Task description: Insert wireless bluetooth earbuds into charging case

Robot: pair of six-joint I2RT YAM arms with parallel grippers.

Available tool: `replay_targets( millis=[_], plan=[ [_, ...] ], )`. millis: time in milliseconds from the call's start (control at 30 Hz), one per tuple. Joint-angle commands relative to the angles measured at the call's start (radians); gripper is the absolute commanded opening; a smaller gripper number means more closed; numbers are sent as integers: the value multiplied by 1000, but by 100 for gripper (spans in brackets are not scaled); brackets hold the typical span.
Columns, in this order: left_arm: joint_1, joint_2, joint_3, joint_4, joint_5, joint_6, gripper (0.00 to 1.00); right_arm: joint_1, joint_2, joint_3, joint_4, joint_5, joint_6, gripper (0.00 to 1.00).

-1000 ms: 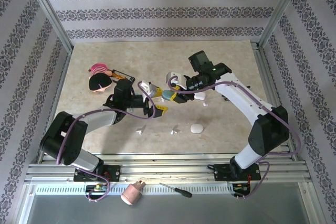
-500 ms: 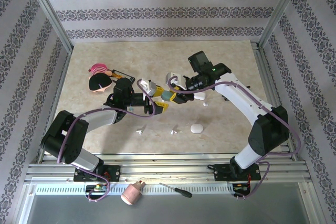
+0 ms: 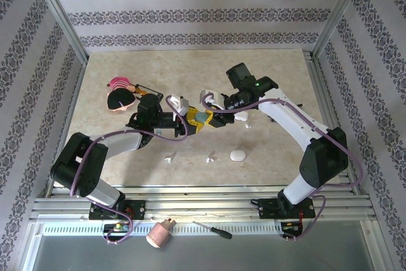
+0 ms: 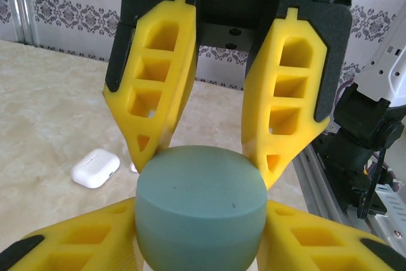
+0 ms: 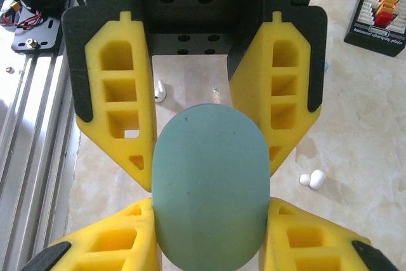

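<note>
Where the left gripper (image 3: 193, 122) meets the right gripper (image 3: 211, 117) mid-table, yellow fingers cover most of the blue-green case (image 3: 203, 117), so its lid and inside cannot be made out. Each gripper is clamped on an opposite end of that case. Loose white earbuds (image 3: 209, 157) lie on the table (image 3: 127, 74) nearer the bases, left of a white case (image 3: 237, 155).

case (image 5: 209, 182): base cut by frame edge | earbuds (image 3: 208, 157): too small for detail
</note>
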Motion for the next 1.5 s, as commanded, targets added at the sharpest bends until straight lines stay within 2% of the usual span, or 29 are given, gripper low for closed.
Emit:
replay_targets(
  millis=[0, 67, 100, 200, 367, 533, 600, 667, 833, 1033, 1100, 1200, 1233, 1267, 1467],
  plan=[
    [-17, 8, 23, 53, 41, -11, 47, 7, 4, -3, 16, -53, -7, 30],
    [-17, 10, 18, 64, 33, -12, 58, 5, -2, -9, 22, -61, -6, 30],
    [-16, 10, 14, 69, 33, -12, 59, 4, -5, -12, 26, -62, -3, 30],
    [-17, 15, 16, 72, 34, -14, 59, -2, -12, -20, 35, -61, 2, 30],
    [-17, 22, 20, 69, 40, -16, 52, -3, -11, -26, 39, -64, 5, 29],
    [-17, 24, 14, 69, 36, -9, 54, -4, -16, -30, 44, -61, 9, 29],
    [-16, 24, 15, 69, 37, -6, 59, -6, -18, -30, 46, -63, 9, 29],
    [-16, 22, 15, 66, 37, -3, 60, -8, -18, -29, 47, -66, 9, 29],
    [-16, 22, 27, 56, 52, -3, 46, -7, -11, -24, 41, -67, 8, 29],
    [-16, 24, 24, 59, 59, 6, 46, -11, -15, -23, 41, -59, 10, 29],
    [-16, 22, 24, 65, 62, 3, 38, -12, -16, -22, 42, -57, 11, 30],
    [-16, 23, 19, 99, 73, -16, 28, -11, -21, -28, 58, -56, 17, 38],
    [-16, 22, 19, 111, 77, -26, 26, -11, -25, -33, 71, -51, 21, 44],
    [-16, 24, 18, 121, 82, -34, 25, -12, -27, -38, 86, -42, 29, 49],
    [-16, 26, 12, 155, 93, -56, 25, -16, -29, -48, 112, -20, 43, 59]
  ],
)
